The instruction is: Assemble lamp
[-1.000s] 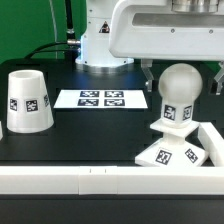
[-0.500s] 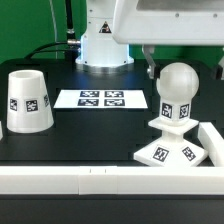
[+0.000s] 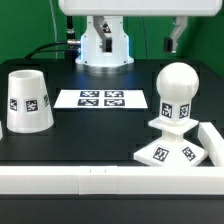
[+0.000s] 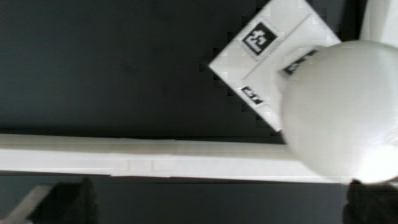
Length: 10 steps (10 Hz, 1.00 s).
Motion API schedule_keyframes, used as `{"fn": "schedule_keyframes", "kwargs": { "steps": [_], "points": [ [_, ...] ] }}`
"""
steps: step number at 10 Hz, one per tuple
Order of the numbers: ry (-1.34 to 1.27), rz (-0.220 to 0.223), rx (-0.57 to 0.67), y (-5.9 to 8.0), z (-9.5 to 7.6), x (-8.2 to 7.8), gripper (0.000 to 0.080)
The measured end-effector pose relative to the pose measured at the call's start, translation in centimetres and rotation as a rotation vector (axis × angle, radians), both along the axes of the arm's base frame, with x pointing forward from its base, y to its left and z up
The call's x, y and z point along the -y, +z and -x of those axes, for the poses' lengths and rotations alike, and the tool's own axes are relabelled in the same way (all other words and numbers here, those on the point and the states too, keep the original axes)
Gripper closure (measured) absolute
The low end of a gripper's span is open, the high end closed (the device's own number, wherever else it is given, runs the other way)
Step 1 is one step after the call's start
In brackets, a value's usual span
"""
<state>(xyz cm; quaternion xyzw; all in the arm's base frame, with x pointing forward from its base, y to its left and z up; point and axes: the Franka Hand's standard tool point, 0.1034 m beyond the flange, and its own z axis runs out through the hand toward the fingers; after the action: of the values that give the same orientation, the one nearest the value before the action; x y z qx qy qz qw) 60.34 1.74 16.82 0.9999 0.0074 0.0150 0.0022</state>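
Note:
The white ball-shaped bulb (image 3: 180, 92) stands upright on the flat square base (image 3: 172, 153) at the exterior view's right, both tagged. The tapered shade (image 3: 28, 100) stands alone, wide end down, at the exterior view's left. My gripper (image 4: 217, 205) is open and empty, high above the bulb and apart from it. In the exterior view both dark fingers show under the white hand at the top edge. From the wrist I look down on the bulb (image 4: 347, 110) and the base (image 4: 267, 50).
The marker board (image 3: 100, 99) lies flat behind the middle of the table. A white rail (image 3: 70, 178) runs along the front edge and also shows in the wrist view (image 4: 125, 160). A white corner block (image 3: 212, 140) stands beside the base. The arm's pedestal (image 3: 105, 48) is at the back.
The gripper has risen and moved sideways from around the bulb, from finger level at the bulb's top to the top edge of the exterior view. The bulb stays standing on the base.

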Motion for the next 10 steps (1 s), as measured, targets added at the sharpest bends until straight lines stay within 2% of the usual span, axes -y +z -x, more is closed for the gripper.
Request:
{"fn": "schedule_keyframes", "kwargs": {
  "steps": [4,5,7,8,9,10],
  "points": [
    [0.012,0.001,-0.002,-0.2,0.2,0.2,0.0101],
    [0.073,0.006,0.006,-0.7,1.3,1.2,0.0101],
    [0.171,0.010,0.003,-1.6,4.1,6.0,0.0101],
    [0.187,0.018,0.005,-2.4,4.8,7.7,0.0101],
    [0.190,0.023,0.008,-3.0,5.3,8.7,0.0101],
    [0.194,0.022,0.008,-2.9,5.2,8.5,0.0101]
  ]
}}
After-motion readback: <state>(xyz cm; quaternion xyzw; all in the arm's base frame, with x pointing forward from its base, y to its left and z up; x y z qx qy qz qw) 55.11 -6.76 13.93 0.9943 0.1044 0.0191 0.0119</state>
